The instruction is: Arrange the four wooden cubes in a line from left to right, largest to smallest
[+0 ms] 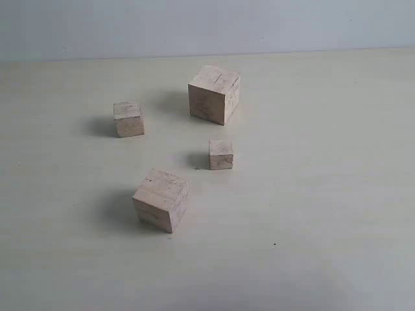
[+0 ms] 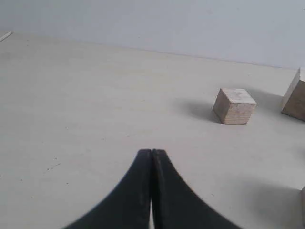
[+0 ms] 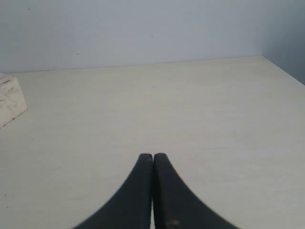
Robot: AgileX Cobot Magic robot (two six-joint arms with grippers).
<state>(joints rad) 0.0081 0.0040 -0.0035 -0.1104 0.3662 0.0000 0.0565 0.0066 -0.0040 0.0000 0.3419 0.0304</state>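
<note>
Nearest of all, low in the exterior view, sits the second-largest cube (image 1: 161, 199). It is turned so one upright edge faces forward, with pale grain lines across its top and a warmer tan on its shaded faces.

Going from the left, the second-smallest cube (image 1: 128, 118) stands farther back and well apart from the rest. It sits nearly square to the view, with dark scuffs near its top edge. Next across is the near cube already told. Then comes the largest cube (image 1: 214, 94), farthest back and also turned edge-on, with dark streaks on its top and its front faces. A little to its right and nearer is the smallest cube (image 1: 220, 154), scuffed along its top rim. All four rest flat on the pale table (image 1: 337, 194), scattered rather than in a row, and none touches another.

My left pincer (image 2: 152, 153) has its two black fingers pressed together with nothing between them, over bare table. Its camera sees the second-smallest cube (image 2: 233, 106) ahead, and part of the largest cube (image 2: 295, 98) cut off by the frame. My right pincer (image 3: 153, 156) is likewise closed on nothing. Its camera catches the corner of one pale cube (image 3: 9, 102) at the frame's edge, and I cannot tell which it is.
</note>
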